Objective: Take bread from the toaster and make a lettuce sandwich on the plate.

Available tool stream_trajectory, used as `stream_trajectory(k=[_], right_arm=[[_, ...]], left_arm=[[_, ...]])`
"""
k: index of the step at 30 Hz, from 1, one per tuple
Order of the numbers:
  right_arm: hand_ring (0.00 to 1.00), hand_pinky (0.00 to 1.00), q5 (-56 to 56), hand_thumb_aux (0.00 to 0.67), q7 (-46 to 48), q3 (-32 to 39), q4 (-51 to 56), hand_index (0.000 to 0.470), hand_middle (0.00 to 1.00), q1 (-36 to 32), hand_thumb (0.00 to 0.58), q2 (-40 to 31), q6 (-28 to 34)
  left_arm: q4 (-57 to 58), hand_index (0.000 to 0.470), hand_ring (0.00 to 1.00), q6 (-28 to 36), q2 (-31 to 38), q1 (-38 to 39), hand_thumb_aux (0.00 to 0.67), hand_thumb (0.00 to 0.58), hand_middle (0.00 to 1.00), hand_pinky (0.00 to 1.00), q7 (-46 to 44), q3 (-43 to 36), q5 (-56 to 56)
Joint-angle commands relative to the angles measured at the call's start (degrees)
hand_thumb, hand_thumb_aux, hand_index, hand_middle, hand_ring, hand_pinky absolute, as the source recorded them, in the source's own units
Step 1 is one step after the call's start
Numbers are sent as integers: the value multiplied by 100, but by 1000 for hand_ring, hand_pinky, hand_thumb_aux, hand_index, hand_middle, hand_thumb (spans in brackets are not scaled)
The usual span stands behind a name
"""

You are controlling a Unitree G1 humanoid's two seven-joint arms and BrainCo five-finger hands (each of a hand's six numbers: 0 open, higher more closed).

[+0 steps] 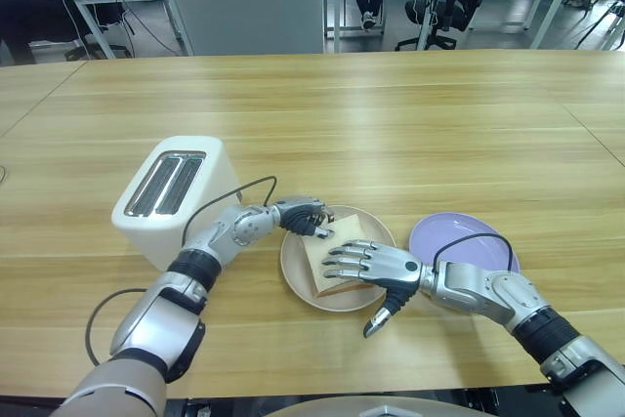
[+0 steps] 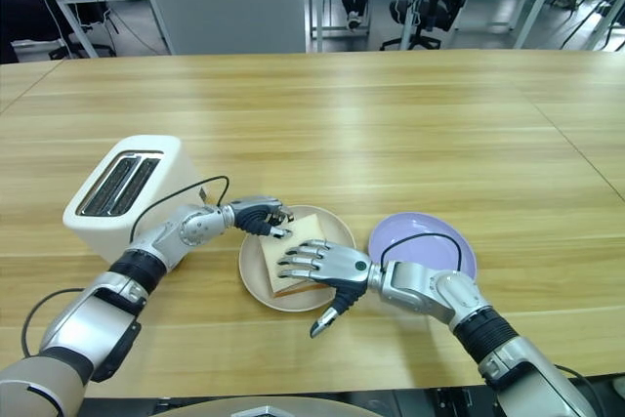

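Bread (image 1: 348,230): on beige plate (image 1: 293,272) | left hand (image 1: 301,216): curled against its corner | right hand (image 1: 376,266): spread flat over it

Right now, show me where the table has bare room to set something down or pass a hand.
Bare wood spans the table beyond the toaster, the beige plate and the purple plate. Crowded: the beige plate, where the left hand and right hand meet over the bread.

Left hand (image 1: 303,217) curled; right hand (image 1: 371,263) spread flat.
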Motion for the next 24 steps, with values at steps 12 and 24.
stream_trajectory(k=[12, 24], right_arm=[[498, 498, 3715, 670, 1799, -597, -701, 460, 498, 367, 580, -160, 334], [1000, 1000, 5417, 670, 5267, 353, -2236, 460, 1000, 1324, 580, -1337, 1813]], left_arm=[[-4114, 460, 824, 777, 1532, 1565, 670, 580, 824, 824, -882, 827, -2214], [-6644, 460, 1000, 2833, 3010, 4437, 670, 580, 1000, 1000, -4146, 527, -4523]])
